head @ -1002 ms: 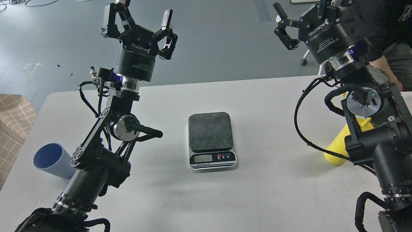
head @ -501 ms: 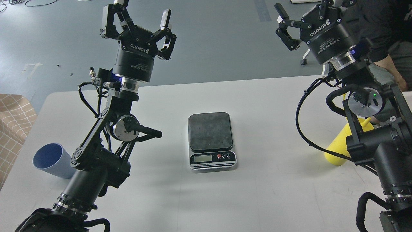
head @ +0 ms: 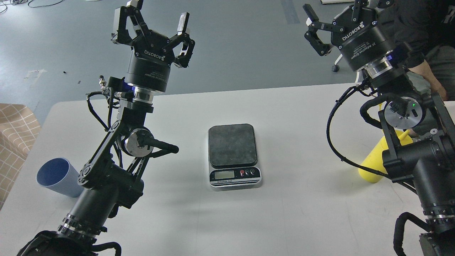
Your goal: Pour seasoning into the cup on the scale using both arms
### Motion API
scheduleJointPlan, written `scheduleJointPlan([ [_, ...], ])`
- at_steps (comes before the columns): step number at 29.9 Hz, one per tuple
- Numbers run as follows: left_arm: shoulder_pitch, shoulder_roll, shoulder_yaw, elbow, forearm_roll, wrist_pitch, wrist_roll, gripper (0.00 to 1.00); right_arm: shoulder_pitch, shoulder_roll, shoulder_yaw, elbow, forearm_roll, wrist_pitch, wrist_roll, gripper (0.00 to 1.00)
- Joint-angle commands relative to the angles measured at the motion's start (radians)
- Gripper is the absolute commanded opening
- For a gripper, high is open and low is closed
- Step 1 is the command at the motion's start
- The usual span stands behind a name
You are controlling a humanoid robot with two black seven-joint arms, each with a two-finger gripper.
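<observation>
Black jaws read ROBOTIQ; right jaws too.

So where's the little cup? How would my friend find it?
Start at the white table and find the black scale in its middle. Go to the table's left edge, beside the left arm's thick lower part: the cup stands there. It is the only light-blue thing, open at the top, unlike the yellow bottle on the right.

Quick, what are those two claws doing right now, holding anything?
Left gripper: open, holding nothing.
Right gripper: open, holding nothing.
</observation>
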Motion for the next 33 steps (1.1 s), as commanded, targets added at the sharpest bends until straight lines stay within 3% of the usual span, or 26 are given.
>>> scheduleJointPlan([
  [1,0.0,0.0,0.001,0.0,0.001,0.002,0.0,0.99,0.0,0.0,0.001,0.001,0.0,0.0,0.0,1.0],
  [33,-0.002,-0.002,-0.004,0.005,0.006,0.009,0.0,0.99,-0.002,0.0,-0.001,0.001,-0.002,0.0,0.0,1.0],
])
